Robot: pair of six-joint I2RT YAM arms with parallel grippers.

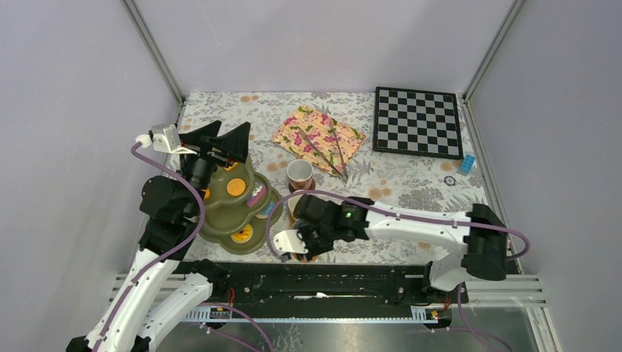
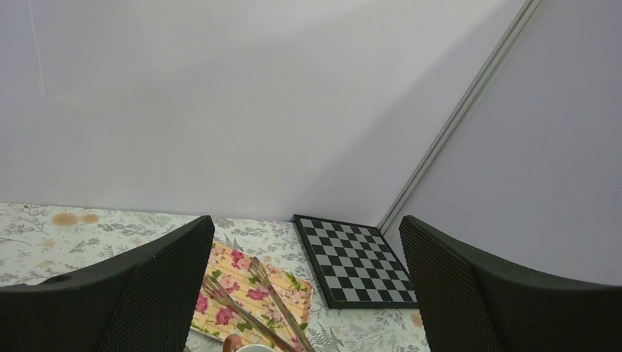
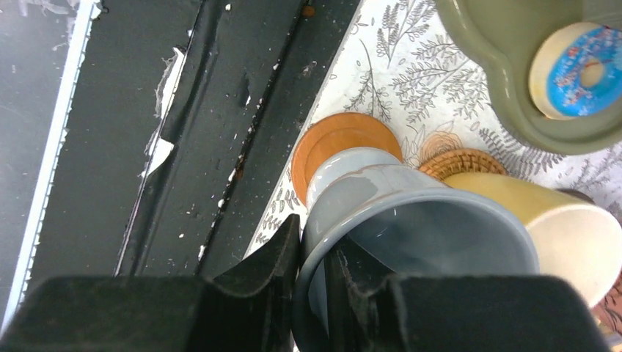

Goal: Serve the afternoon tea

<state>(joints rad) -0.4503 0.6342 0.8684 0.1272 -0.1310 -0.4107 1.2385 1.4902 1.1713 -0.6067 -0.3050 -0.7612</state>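
Observation:
My right gripper is shut on the rim of the pale blue mug, one finger inside and one outside. The mug's base is over an orange coaster; whether it touches I cannot tell. Right beside it a yellow mug stands on a woven coaster. The olive-green stand holds toy pastries, among them a blue-iced doughnut and an orange biscuit. A brownish-pink mug stands mid-table. My left gripper hangs open above the stand's top, with nothing between its fingers.
A floral napkin with two metal forks on it lies behind the brownish-pink mug. The chessboard fills the back right corner, with a small blue block beside it. The black base rail runs close to the blue mug.

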